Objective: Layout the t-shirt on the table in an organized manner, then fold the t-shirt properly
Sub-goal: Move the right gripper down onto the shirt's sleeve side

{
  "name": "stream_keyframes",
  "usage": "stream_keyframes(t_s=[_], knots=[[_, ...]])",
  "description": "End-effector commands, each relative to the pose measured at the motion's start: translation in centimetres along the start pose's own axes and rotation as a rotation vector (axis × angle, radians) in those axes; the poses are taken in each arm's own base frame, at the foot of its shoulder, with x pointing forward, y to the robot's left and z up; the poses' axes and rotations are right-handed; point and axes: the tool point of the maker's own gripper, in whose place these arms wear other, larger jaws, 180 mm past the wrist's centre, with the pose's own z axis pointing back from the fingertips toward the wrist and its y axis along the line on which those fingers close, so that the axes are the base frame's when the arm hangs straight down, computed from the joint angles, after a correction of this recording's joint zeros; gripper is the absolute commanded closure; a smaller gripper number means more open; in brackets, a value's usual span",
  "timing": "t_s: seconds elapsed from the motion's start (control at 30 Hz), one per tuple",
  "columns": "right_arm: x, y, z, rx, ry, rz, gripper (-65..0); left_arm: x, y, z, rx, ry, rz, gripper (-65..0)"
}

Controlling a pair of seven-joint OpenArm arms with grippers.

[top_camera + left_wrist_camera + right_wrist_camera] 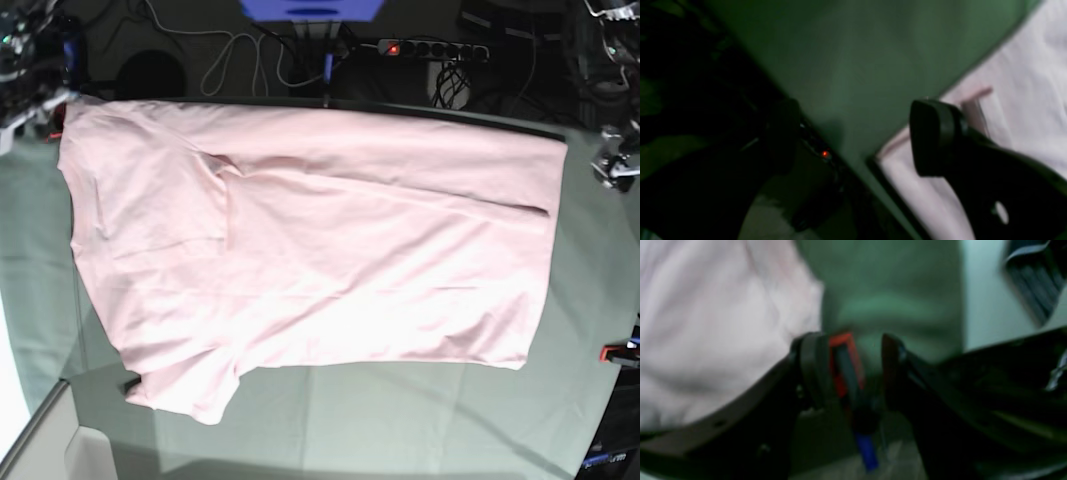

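Left gripper has its jaws spread wide, nothing between them but bare green table. One finger sits over the hemmed edge of the t-shirt, though I can't tell whether it's touching the cloth or just above it. The other finger is a dark blob on the left of the left wrist view, hard to pick out from the black stuff past the table edge. There's a little red light down there too, no idea what it belongs to.

Right gripper is parted as well, a moderate gap, not holding the shirt. Through the gap you see a red clamp with a blue handle sticking down below it. The pink fabric fills the left side of that view, right beside the near finger. Everything there is blurry, so contact is anyone's guess.

From the base view the t-shirt is spread flat across the far half of the table, hem on the right, one sleeve hanging toward the near left. The side facing up is plain pink. Its far edge runs along the table's back edge. Both arms are mostly cut off at the top corners, so the jaws aren't readable from there. Power strip and cables sit beyond the table.
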Motion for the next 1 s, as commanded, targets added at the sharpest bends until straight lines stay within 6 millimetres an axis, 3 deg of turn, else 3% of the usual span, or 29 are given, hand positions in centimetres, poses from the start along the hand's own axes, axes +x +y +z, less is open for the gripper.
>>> stream_keyframes(t_s=[0.0, 0.23, 0.43, 0.53, 0.67, 0.77, 0.97], knots=[[2.1, -0.3, 0.0, -0.010, -0.067, -0.006, -28.6, 2.3, -0.8, 0.5, -0.020, -0.055, -0.008, -49.7], [8.9, 0.2, -2.4, -0.022, -0.193, -0.007, -31.0, 5.4, -3.9, 0.5, -0.081, -0.134, 0.016, -49.6], [13.4, 4.7, -8.3, 0.055, -0.143, 0.099, -30.7, 7.1, -6.0, -0.2, -0.122, -0.156, 0.055, -49.6], [15.7, 6.1, -10.9, 0.102, -0.125, 0.103, -30.7, 7.4, -6.3, -0.9, -0.129, -0.146, 0.084, -49.6], [18.8, 6.5, -13.2, 0.157, -0.133, 0.070, -31.0, 8.6, -6.7, -1.0, -0.137, -0.160, 0.090, -49.8], [20.1, 7.3, -14.8, 0.214, -0.121, 0.096, -31.1, 9.1, -7.0, -0.9, -0.144, -0.169, 0.092, -55.0], [20.8, 10.8, -16.9, 0.356, -0.215, 0.102, -31.5, 9.0, -7.2, -0.5, -0.147, -0.178, 0.080, -63.8]])
